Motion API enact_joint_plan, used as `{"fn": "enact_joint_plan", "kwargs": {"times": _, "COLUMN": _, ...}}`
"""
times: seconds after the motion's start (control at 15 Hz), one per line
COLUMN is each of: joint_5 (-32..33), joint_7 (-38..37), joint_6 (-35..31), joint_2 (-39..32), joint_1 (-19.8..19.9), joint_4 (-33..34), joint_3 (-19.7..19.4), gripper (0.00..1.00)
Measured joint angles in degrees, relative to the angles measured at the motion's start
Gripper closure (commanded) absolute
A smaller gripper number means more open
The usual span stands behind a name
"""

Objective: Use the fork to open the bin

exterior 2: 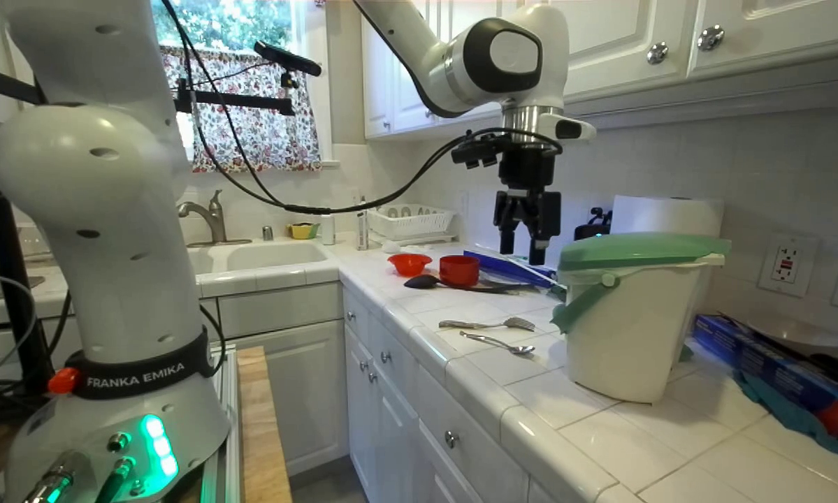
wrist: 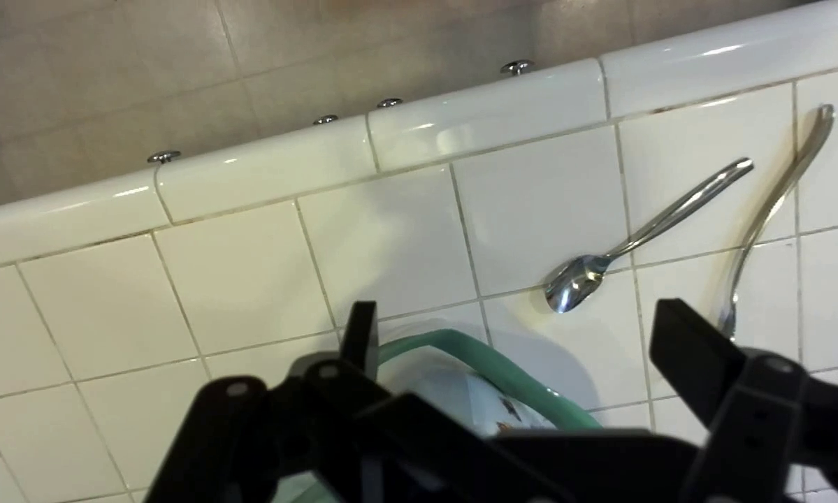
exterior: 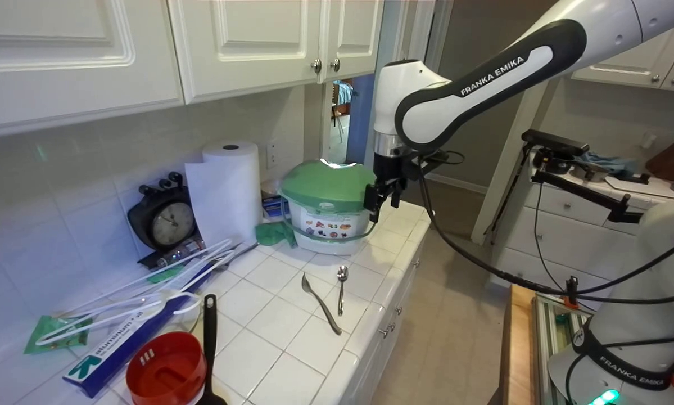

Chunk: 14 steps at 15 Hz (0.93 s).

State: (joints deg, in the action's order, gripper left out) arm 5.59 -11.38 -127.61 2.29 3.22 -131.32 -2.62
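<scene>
The silver fork (exterior: 321,304) lies flat on the white tiled counter, in front of the bin (exterior: 330,229). In the wrist view the fork (wrist: 768,209) is at the right, its head partly hidden by a gripper finger. The bin is a white tub with a green domed lid that sits on it, and its green handle (wrist: 488,360) hangs down one side. My gripper (exterior 2: 522,255) points downward beside the bin, at about lid height, above the counter. In the wrist view the gripper (wrist: 516,307) has its fingers wide apart and grips nothing.
A spoon (wrist: 578,279) rests next to the fork. Behind stand a paper towel roll (exterior: 233,185) and a black clock (exterior: 165,216). White hangers (exterior: 145,292), a foil box (exterior: 140,337), a red cup (exterior: 168,365) and a black utensil (exterior: 209,332) lie farther along. The counter edge (wrist: 488,119) drops to the floor.
</scene>
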Motion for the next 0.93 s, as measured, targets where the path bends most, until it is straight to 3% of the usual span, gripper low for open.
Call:
{"fn": "enact_joint_plan", "kwargs": {"times": 0.27, "joint_5": 0.0, "joint_7": -3.9, "joint_6": -0.3, "joint_2": -1.0, "joint_1": -1.3, "joint_4": 0.0, "joint_3": 1.4, "gripper": 0.00}}
{"fn": "enact_joint_plan", "kwargs": {"times": 0.6, "joint_5": -1.2, "joint_7": -3.2, "joint_6": -5.3, "joint_2": -6.1, "joint_1": -1.2, "joint_4": 0.8, "joint_3": 1.0, "gripper": 0.00}}
{"fn": "enact_joint_plan", "kwargs": {"times": 0.93, "joint_5": -2.0, "joint_7": -2.3, "joint_6": -5.5, "joint_2": -8.4, "joint_1": -1.2, "joint_4": 2.2, "joint_3": 1.0, "gripper": 0.00}}
